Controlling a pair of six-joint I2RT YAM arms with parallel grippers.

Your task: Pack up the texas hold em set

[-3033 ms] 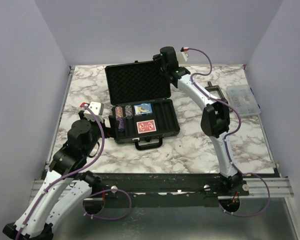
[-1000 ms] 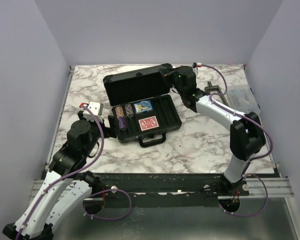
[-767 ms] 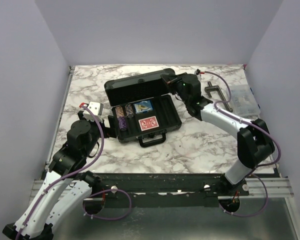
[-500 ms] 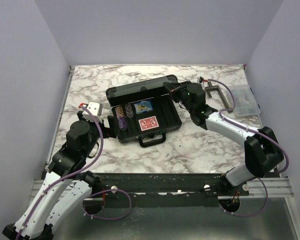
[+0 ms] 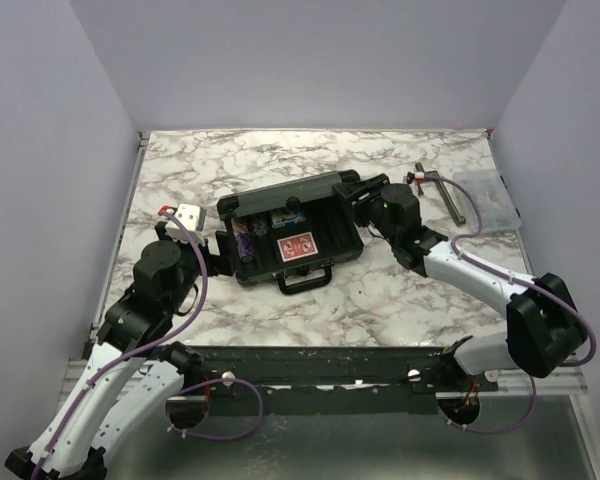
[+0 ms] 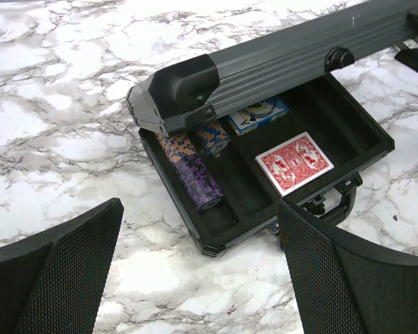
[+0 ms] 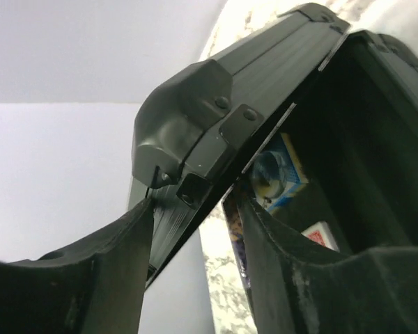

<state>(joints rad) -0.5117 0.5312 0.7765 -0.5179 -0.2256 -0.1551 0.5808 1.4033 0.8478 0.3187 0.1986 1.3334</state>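
Your left gripper (image 5: 217, 252) sat just beside the case's left end, fingers spread wide, holding nothing; it hadn't moved over the last few seconds. The case (image 5: 298, 262) lay mid-table, handle toward the bases; chip stacks (image 6: 195, 174), blue deck (image 6: 259, 113) and red deck (image 6: 294, 162) were all seated in the tray. What changed: the lid (image 5: 285, 195) came down from upright to a low angle over the tray, not yet shut, gap visible along the front. Your right gripper (image 5: 363, 196) moved level along with it and straddled the lid's right corner; I couldn't tell whether the fingers pinched it or had let go. T-shaped tool (image 5: 442, 190) and clear box (image 5: 488, 198) stayed off to the right, untouched. My read: contents packed; only the final press and latching remained.
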